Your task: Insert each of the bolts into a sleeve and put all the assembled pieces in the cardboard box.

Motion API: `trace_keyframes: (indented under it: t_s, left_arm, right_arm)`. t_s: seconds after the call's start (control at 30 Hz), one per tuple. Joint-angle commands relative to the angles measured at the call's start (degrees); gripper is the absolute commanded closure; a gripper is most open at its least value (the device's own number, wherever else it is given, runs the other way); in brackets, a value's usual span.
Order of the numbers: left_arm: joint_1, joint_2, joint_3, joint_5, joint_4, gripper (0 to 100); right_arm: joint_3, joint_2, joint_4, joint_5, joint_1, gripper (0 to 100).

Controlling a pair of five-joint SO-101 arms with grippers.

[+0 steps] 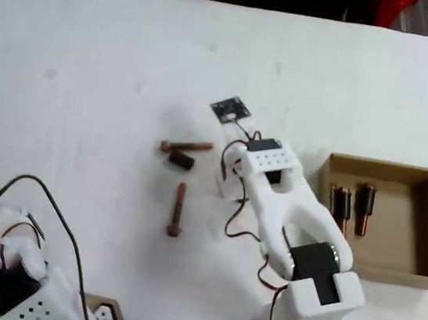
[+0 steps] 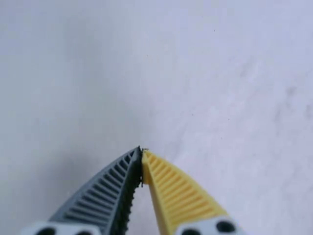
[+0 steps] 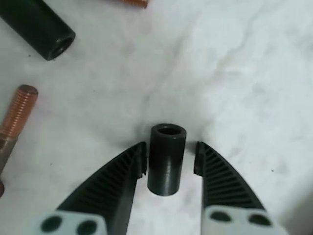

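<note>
Black sleeve (image 3: 167,164) on end (bore up, axis vertical) between parted tips of right tool (image 3: 171,146)

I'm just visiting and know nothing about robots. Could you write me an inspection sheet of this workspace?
Surface: white table.
Job's things: far bolt and near bolt lying loose; loose sleeve beside the far bolt; second sleeve at the right gripper; cardboard box holding three assembled pieces.
Clutter: nothing seen.
Grippers: left gripper shut, empty; right gripper open, a finger on either side of the second sleeve.
Cables: red and black wires on the right arm; black cable by the left arm.
Surroundings: dark beyond the table's far edge.
</note>
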Motion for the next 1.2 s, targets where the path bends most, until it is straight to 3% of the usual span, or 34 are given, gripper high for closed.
trace_keyframes:
  t_s: [0.0,0.3,0.47,0.7,0.87,1.17]
  left_arm:
    - [0.75,-0.31,-0.62,-0.53,0.26,98]
    - [0.75,-0.31,-0.53,-0.53,0.26,98]
    - [0.75,-0.31,-0.53,-0.53,0.26,98]
    - [0.75,-0.31,-0.53,-0.53,0.26,98]
    - [0.75,-0.31,-0.44,-0.53,0.26,98]
    - [0.75,-0.31,-0.35,-0.53,0.26,98]
  right_arm:
    - [-0.35,0.22,0.57,0.62,0.92,83.6]
    - [-0.26,0.13,0.22,0.79,1.01,83.6]
    - [-0.18,0.22,0.13,9.23,0.66,83.6]
    - [0.09,0.31,0.13,9.41,0.66,84.4]
    - [-0.26,0.22,-0.48,9.41,0.75,98.5]
    - [0.70,4.53,-2.33,9.49,0.66,95.4]
